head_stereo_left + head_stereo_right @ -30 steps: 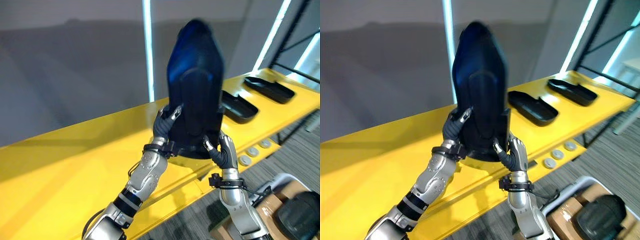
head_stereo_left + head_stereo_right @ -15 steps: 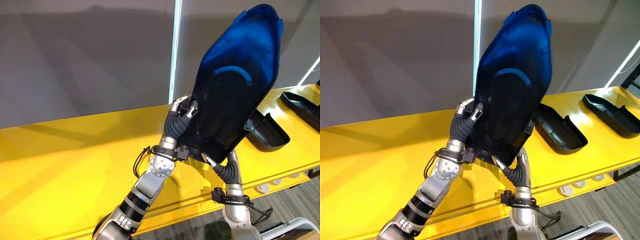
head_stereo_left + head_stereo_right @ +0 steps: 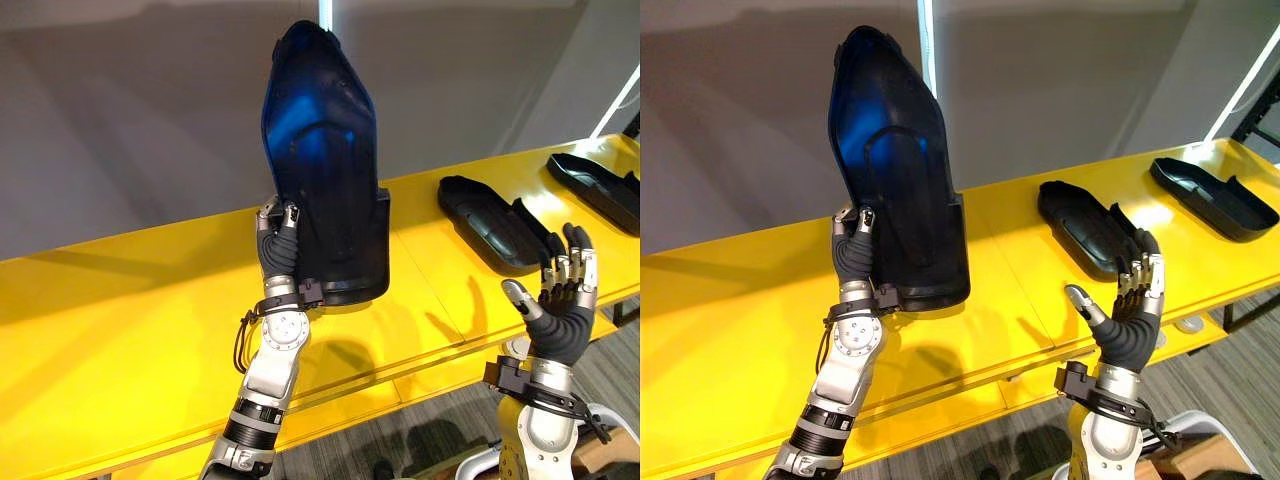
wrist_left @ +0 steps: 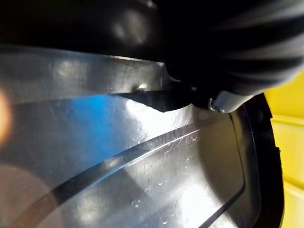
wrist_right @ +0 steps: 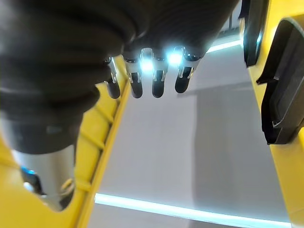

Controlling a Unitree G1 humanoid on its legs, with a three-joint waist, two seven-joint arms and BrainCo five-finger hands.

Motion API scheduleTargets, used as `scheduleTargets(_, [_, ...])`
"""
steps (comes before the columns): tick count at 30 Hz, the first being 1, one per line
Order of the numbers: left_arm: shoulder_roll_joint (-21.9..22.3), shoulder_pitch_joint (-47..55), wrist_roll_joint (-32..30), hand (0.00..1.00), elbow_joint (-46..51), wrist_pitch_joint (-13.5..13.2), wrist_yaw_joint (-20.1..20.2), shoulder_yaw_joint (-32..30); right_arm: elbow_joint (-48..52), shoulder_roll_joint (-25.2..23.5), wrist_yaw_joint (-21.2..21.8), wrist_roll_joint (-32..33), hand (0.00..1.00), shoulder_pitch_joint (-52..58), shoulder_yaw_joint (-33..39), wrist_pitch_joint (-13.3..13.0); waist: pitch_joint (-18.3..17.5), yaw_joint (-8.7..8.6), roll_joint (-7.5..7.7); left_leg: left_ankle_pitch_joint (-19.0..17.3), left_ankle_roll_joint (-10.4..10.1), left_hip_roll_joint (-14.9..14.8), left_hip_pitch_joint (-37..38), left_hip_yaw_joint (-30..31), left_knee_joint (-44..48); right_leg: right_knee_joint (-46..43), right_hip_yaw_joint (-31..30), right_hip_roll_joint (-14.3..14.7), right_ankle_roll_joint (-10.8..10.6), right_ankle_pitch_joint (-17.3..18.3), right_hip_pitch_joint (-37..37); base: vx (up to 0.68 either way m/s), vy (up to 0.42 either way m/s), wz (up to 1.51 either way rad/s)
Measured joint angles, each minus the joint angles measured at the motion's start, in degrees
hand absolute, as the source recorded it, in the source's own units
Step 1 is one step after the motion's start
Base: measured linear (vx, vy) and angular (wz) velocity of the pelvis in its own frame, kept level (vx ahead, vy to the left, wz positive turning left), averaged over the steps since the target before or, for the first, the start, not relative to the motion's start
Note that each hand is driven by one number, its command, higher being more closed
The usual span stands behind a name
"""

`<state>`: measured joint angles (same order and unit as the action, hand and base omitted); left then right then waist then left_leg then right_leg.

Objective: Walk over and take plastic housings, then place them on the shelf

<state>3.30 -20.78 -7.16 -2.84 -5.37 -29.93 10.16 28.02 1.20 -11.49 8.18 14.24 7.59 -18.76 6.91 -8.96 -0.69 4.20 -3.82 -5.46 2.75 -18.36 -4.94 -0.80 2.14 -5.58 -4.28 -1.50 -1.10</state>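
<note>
My left hand [image 3: 279, 245] holds a large dark plastic housing [image 3: 325, 170] upright above the yellow shelf [image 3: 130, 320], fingers curled on its lower left edge. Its glossy inside [image 4: 142, 166] shows close up in the left wrist view. My right hand [image 3: 560, 300] is raised off to the right, open, with its fingers [image 5: 152, 76] straight and nothing in it. Two more black housings lie flat on the shelf: one [image 3: 495, 222] at mid right, another [image 3: 595, 190] at the far right.
A grey wall [image 3: 130, 120] with a vertical light strip [image 3: 927, 45] rises behind the shelf. Carpeted floor [image 3: 400, 440] shows below the shelf's front edge.
My right hand has let go of the housing and pulled away to the right, fingers spread. The housing now stands more upright in my left hand alone. The view has shifted.
</note>
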Motion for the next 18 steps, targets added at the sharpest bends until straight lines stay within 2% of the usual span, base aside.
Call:
scheduleTargets(3, [0.4,-0.5,0.2,1.00,-3.2,1.7,0.3,-1.9,0.0,0.1,1.2,0.2,0.00,1.4,-1.2,0.1,0.0,-0.36,0.02,-0.1,0.0,0.3,0.6,-0.9,0.0,0.3,-1.0,-0.1,-0.4,-0.3,0.2,0.01,0.029,-0.15])
scheduleTargets(5, [0.4,-1.5,0.4,1.00,-5.8,3.2,0.6,-4.2,-0.1,0.1,2.2,0.2,0.00,2.0,-1.9,0.8,-0.1,-1.33,0.01,-0.1,0.0,0.3,0.5,-1.2,0.0,0.6,-1.3,0.0,-0.6,-0.5,0.1,-0.03,0.011,-0.09])
scheduleTargets(11, [0.6,-1.5,6.0,1.00,-8.6,6.4,3.2,-4.6,-0.1,0.1,3.2,0.1,0.00,4.0,-0.7,2.5,-0.7,-1.58,-0.07,0.1,0.1,0.3,-1.2,-1.7,-0.3,2.3,-1.8,0.1,-0.7,-2.0,-1.2,-0.04,0.003,-0.05])
scheduleTargets(18, [0.9,-0.8,6.0,1.00,-11.3,7.3,4.3,-4.7,-0.3,0.1,3.6,-0.8,0.00,4.2,-0.8,3.1,-1.2,-1.48,-0.25,0.4,0.5,0.5,-2.6,-1.5,-0.3,2.3,-1.7,0.0,-0.8,-2.2,-2.4,0.00,0.001,0.01])
